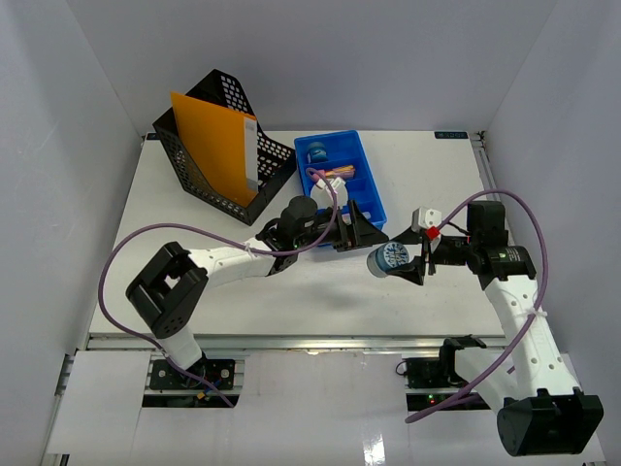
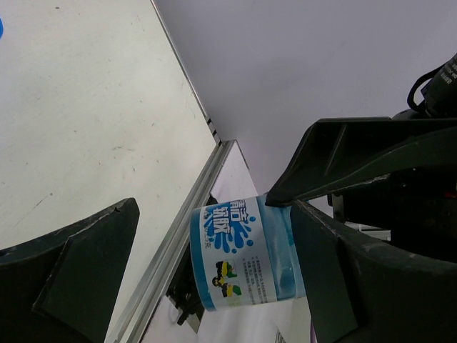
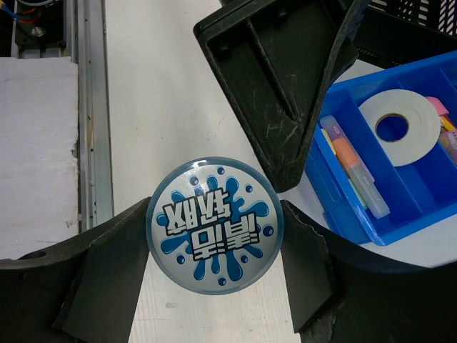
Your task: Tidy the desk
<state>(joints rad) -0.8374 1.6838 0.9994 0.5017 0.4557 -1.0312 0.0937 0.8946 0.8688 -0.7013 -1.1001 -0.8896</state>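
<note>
White worktop (image 1: 194, 214) below: my right hand (image 1: 415, 262) pinches a blue-labelled jar (image 1: 389, 260) by its sides above the middle, nearer the front edge; my left hand (image 1: 364, 236) is spread beside it. It looks light, stiff and slippery, so I'd grip mid-body.

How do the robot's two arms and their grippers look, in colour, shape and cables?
Both arms, left arm and right arm, have white tubular links with bulky black joint housings. Each ends in a black plastic gripper, left gripper and right gripper, with two ribbed, wedge-shaped fingers. A purple cable loops loosely along each arm. No markings are readable.
</note>
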